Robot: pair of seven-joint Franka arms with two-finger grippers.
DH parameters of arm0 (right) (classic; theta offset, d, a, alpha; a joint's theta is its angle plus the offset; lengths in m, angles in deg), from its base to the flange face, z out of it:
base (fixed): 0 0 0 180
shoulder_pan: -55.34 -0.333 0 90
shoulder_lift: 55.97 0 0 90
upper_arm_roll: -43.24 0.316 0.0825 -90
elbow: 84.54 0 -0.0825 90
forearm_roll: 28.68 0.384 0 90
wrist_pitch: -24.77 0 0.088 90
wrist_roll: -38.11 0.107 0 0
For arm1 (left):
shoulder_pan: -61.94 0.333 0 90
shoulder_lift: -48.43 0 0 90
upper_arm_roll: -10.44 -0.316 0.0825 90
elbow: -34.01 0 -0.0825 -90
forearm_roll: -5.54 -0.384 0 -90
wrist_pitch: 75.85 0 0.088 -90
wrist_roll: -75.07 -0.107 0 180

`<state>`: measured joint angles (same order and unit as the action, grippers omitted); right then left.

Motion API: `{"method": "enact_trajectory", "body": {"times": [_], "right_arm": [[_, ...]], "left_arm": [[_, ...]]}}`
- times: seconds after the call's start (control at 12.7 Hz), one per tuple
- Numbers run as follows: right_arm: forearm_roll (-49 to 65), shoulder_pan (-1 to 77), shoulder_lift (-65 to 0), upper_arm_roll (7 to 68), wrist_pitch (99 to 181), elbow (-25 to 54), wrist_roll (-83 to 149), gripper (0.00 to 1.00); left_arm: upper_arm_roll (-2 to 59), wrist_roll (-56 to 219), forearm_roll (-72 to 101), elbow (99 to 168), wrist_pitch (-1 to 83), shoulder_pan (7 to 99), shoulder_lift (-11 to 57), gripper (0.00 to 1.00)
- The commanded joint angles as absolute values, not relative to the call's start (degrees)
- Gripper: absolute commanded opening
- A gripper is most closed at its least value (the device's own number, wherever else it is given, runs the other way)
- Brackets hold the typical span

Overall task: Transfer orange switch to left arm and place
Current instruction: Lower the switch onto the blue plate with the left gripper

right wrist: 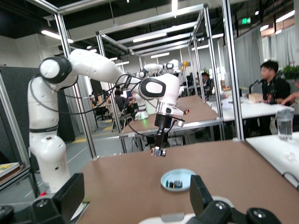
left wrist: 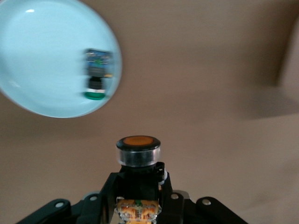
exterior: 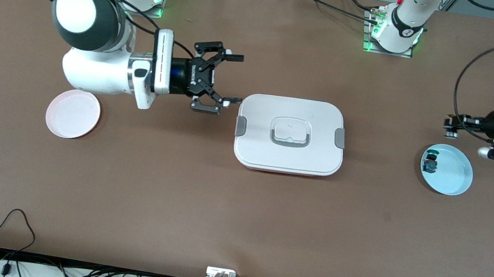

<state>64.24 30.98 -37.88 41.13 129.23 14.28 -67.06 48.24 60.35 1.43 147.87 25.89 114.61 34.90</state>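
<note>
The left gripper (exterior: 450,127) hangs in the air over bare table (exterior: 218,202) at the left arm's end, just beside the blue plate (exterior: 456,180), and its jaws are clamped on the orange switch (left wrist: 138,150). The left wrist view shows this best: the switch sticks out between the black fingers (left wrist: 112,186), orange cap pointing sideways, a clear ring under the cap, and a bit of its orange-and-green base tucked low between the jaws. In the front view the switch itself is too small to make out; only a dark lump shows at the gripper's tip.

On the blue plate lies a small blue-and-green component (exterior: 430,163) (blurred in the wrist view, so its finer parts cannot be read).

The box (exterior: 290,135) sits in the middle of the table, lid on, grey clips at both ends and a recessed handle on top. A thin red edge shows under the side nearest the front camera; what it belongs to is hidden.

The right gripper (exterior: 229,78) is held level, just beside the box's end toward the right arm, jaws spread wide with nothing between them. A white plate (exterior: 72,114) lies near the right arm's end of the table, just below the arm's forearm in the front view.
</note>
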Motion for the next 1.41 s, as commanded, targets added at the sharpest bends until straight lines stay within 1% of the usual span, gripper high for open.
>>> {"method": "enact_trajectory", "body": {"times": [0.0, 0.08, 0.16, 0.31, 0.47, 0.63, 0.79, 0.86, 0.94, 1.02, 1.1, 1.18, 1.34], "right_arm": [[59.05, 31.96, -41.02, 38.77, 126.13, 15.83, -60.61, 1.0], [57.21, 32.23, -41.03, 37.11, 123.24, 15.48, -57.11, 1.0], [55.62, 32.58, -41.12, 35.78, 121.21, 15.39, -53.24, 1.0], [51.93, 32.58, -41.55, 32.8, 117.51, 15.12, -46.38, 1.0], [47.28, 32.58, -42.08, 30.86, 115.83, 15.12, -39.44, 1.0], [44.54, 32.58, -42.35, 29.8, 115.74, 15.21, -34.06, 1.0], [43.39, 33.02, -42.44, 28.48, 114.69, 15.12, -28.19, 1.0], [43.04, 33.11, -42.44, 27.78, 114.08, 15.12, -23.54, 1.0], [42.6, 33.11, -42.44, 26.64, 113.81, 15.12, -18.89, 1.0], [41.12, 33.37, -42.35, 26.2, 113.81, 15.21, -15.36, 1.0], [37.88, 33.37, -42.44, 26.19, 114.24, 15.04, -11.76, 1.0], [34.98, 33.81, -42.61, 26.19, 114.33, 14.69, -6.93, 1.0], [28.49, 34.25, -43.31, 26.1, 114.51, 14.51, -1.28, 1.0]], "left_arm": [[49.21, 65.03, -15.93, 144.58, 31.17, 115.55, 24.64, 0.0], [49.12, 67.14, -21.3, 143.88, 33.55, 115.64, 21.48, 0.0], [48.77, 68.47, -26.93, 142.13, 34.09, 115.55, 17.79, 0.0], [48.59, 69.36, -30.93, 138.27, 34.1, 115.2, 11.89, 0.0], [48.5, 72.5, -36.09, 135.45, 34.19, 113.63, 8.1, 0.0], [48.5, 76.38, -38.22, 133.95, 34.19, 112.22, 6.07, 0.0], [48.07, 76.57, -38.23, 132.36, 34.19, 110.72, 4.4, 0.05], [47.89, 76.48, -38.32, 132.27, 34.27, 110.46, 3.87, 0.13], [47.8, 76.39, -38.32, 131.66, 34.28, 109.76, 3.35, 0.26], [47.71, 75.78, -38.23, 130.44, 34.28, 109.75, 2.64, 0.42], [47.8, 75.43, -38.15, 129.12, 34.28, 109.84, 2.03, 0.79], [47.89, 74.81, -37.28, 128.59, 34.19, 110.19, 2.11, 1.0], [48.5, 74.9, -37.09, 127.19, 33.75, 109.75, 3.07, 1.0]]}}
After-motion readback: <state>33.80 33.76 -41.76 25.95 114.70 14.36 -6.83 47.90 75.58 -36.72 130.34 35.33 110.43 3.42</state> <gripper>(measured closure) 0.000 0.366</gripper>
